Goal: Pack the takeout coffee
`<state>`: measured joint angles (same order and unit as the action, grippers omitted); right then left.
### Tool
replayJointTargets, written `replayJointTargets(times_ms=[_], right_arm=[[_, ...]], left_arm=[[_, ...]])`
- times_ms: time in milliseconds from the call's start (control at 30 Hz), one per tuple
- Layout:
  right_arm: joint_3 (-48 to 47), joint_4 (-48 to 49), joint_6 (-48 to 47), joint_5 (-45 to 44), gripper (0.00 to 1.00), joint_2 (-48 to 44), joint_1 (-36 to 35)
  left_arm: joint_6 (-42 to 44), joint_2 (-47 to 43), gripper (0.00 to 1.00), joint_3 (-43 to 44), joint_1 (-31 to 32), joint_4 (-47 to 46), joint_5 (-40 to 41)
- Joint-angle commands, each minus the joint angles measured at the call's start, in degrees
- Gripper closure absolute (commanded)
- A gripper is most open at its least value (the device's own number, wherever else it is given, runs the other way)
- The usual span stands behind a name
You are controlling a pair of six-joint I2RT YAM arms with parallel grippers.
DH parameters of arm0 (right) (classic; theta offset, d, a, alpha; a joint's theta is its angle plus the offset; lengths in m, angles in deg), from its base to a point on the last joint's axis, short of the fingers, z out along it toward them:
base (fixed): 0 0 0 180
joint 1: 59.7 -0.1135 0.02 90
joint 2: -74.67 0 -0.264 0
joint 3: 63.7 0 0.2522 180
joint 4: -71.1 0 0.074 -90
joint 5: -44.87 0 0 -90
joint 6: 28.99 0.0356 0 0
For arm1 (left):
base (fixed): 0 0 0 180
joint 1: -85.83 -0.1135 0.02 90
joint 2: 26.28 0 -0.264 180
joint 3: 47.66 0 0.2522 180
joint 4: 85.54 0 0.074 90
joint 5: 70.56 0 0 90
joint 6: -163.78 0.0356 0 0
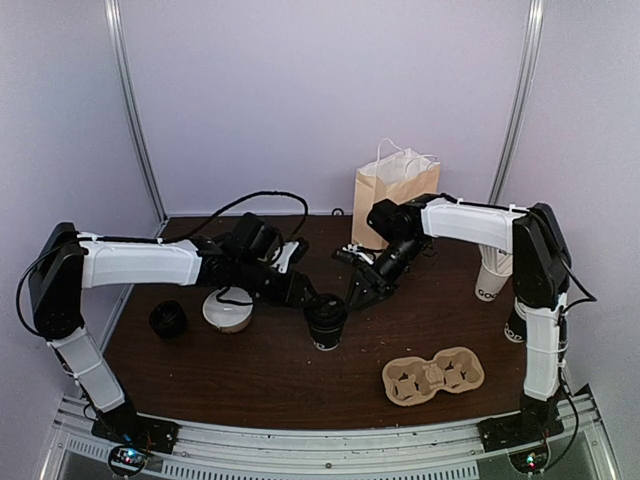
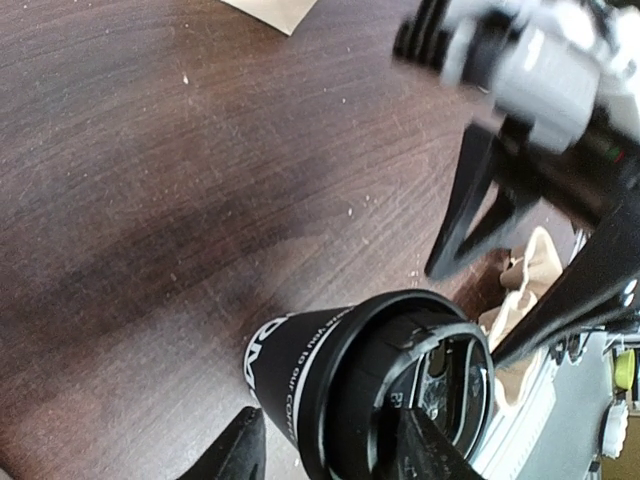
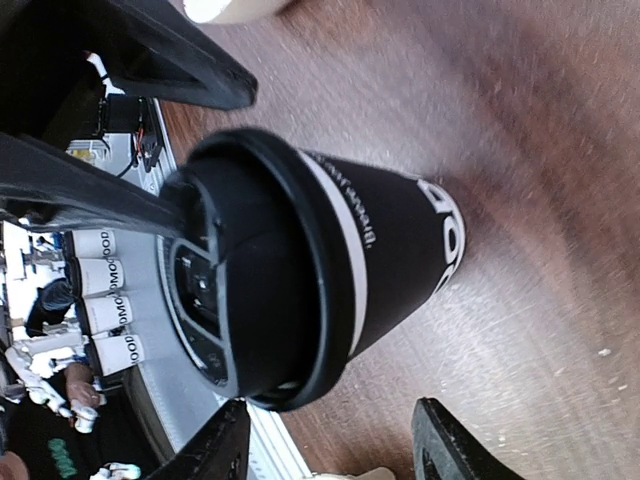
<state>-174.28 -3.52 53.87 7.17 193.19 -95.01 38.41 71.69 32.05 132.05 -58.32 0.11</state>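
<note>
The takeout coffee (image 1: 326, 323), a black paper cup with a black dome lid, stands upright on the dark wooden table. It shows in the left wrist view (image 2: 300, 370) and the right wrist view (image 3: 330, 270). My left gripper (image 1: 308, 298) is open; in its own view (image 2: 335, 455) one finger lies on either side of the cup's top, with a gap at the left finger. My right gripper (image 1: 358, 293) is open and empty, just right of the cup; in its own view (image 3: 330, 450) the cup lies ahead of the fingertips, not between them.
A brown paper bag (image 1: 393, 195) stands at the back. A cardboard cup carrier (image 1: 433, 376) lies at the front right. A cream round vessel (image 1: 227, 310) and a small black round object (image 1: 168, 319) sit at the left. Stacked white paper cups (image 1: 491, 275) stand at the right.
</note>
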Motion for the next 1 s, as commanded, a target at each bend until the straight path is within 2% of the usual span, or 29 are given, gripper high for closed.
replayJointTargets(times_ms=[0, 433, 600, 767, 833, 867, 900, 967], right_arm=[[-3.0, -2.1, -4.1, -1.1, 0.40, -1.3, 1.4], [-5.0, -5.4, -11.1, -5.1, 0.36, -9.3, 2.8], [-6.0, -2.9, -12.9, -14.1, 0.36, -15.7, 2.8], [-5.1, 4.4, -13.8, -26.7, 0.34, -23.5, 2.8], [-3.2, 8.7, -13.6, -32.1, 0.28, -26.6, 2.8], [-1.9, 11.0, -13.0, -34.7, 0.19, -27.9, 2.8], [-0.3, 13.3, -11.8, -37.0, 0.04, -29.0, 3.0], [1.4, 15.1, -10.0, -37.3, 0.01, -29.2, 3.5]], left_arm=[[3.9, -2.8, 0.51, 2.0, 0.0, 4.2, -1.2], [11.0, -5.9, 0.50, 8.9, 0.0, 13.6, 3.8], [18.7, -9.5, 0.49, 14.6, 0.0, 22.0, 12.9], [25.1, -11.8, 0.46, 20.7, -0.1, 28.1, 24.9], [26.8, -12.4, 0.45, 21.5, -0.1, 28.3, 28.7], [27.3, -12.7, 0.41, 21.4, -0.2, 28.0, 30.7], [27.7, -13.0, 0.37, 20.8, -0.2, 27.2, 32.6], [29.8, -13.8, 0.26, 17.7, -0.3, 23.4, 36.5]])
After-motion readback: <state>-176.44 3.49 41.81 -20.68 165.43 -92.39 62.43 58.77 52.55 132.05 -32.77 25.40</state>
